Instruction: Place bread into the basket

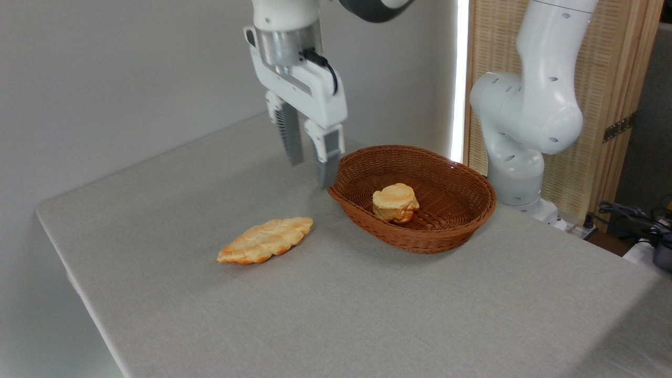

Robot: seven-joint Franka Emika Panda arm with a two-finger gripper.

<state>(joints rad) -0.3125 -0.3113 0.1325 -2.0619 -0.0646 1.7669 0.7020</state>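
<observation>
Tabletop [367, 315], grey cloth-like surface, fills the foreground; the near part is bare.

Braided leaf-shaped loaf [266, 240] lies flat on the tabletop, nearer the camera than the pincer and below-left of it. Golden-orange edges, pale top. Well apart from the pincer and separated from the basket by a strip of bare tabletop.

Bun [395, 202], small, roundish, lumpy, orange crust with pale top, sits inside the wicker basket [462, 220], on its floor, slightly toward the near-left part. It is to the right of the pincer and lower than the fingertips. Nothing touches it.

Basket is oval, brown, woven, with low flared sides, resting on the tabletop. Its left rim lies just beside the right finger of the pincer; contact there cannot be judged from this angle.

Pincer [310, 165] hangs pointing downward, outside the basket, at its left edge. Fingers [290, 139] parted with a clear gap between them, nothing held. The right finger reaches lower in the picture than the left. Fingertips appear raised off the tabletop.

Behind, white arm links rise out of the top edge. Arm base [520, 173] stands at the far right tabletop edge, right of the pincer and beyond the basket. Slatted wooden screen [619, 105] behind the base; plain pale wall [131, 79] behind the pincer.
</observation>
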